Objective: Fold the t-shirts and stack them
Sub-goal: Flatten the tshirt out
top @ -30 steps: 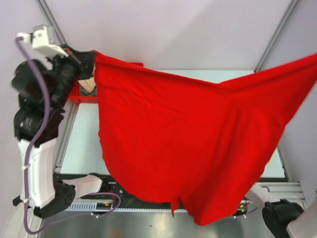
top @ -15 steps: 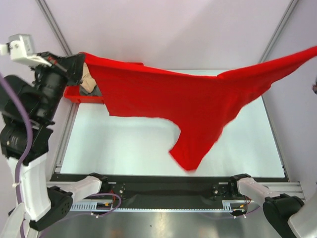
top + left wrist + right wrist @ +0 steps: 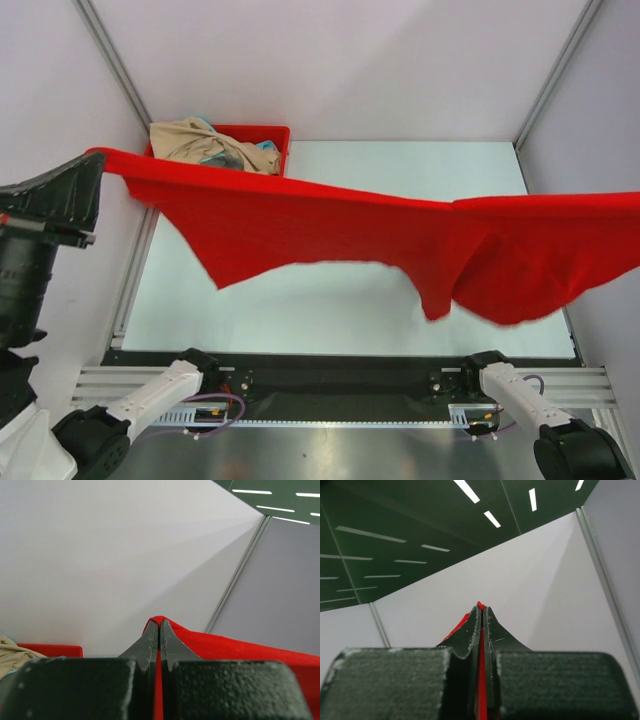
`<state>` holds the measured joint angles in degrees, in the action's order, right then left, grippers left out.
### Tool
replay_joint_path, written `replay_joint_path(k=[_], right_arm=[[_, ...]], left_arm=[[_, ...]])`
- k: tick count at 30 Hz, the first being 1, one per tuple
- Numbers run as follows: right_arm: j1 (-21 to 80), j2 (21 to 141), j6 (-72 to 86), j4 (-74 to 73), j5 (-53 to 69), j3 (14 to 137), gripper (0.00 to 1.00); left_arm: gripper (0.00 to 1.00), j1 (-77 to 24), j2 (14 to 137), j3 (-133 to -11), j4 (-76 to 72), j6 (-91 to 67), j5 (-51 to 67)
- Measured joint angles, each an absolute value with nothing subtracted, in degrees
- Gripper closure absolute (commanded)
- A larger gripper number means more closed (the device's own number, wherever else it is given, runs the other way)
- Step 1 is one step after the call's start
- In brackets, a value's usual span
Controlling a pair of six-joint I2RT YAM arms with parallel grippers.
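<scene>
The red shirt [image 3: 380, 235] hangs stretched above the desk [image 3: 300, 300], one edge pinched in the closed left claw [image 3: 159, 630], the other in the closed right claw [image 3: 480, 620]. Light, limp cloth (sags between them); edge grips suit it.

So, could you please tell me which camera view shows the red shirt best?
The top external view: the red shirt hangs stretched across the table between both arms. The left wrist view shows only a red strip pinched in the left gripper; the right wrist view only a sliver in the right gripper.
</scene>
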<state>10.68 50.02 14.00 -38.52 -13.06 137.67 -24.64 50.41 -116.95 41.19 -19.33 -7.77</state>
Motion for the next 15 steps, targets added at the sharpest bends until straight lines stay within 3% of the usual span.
replay_joint_path(k=[8, 15], right_arm=[[10.70, 50.06, 16.05, -38.06, -11.64, 134.80, 1.00], [14.66, 50.65, 12.12, -29.63, -16.62, 119.28, 1.00]], left_arm=[[1.00, -24.80, 49.32, -117.82, 41.12, -19.33, -8.45], [1.00, -24.82, 56.40, -111.57, 38.61, -18.98, -9.87]])
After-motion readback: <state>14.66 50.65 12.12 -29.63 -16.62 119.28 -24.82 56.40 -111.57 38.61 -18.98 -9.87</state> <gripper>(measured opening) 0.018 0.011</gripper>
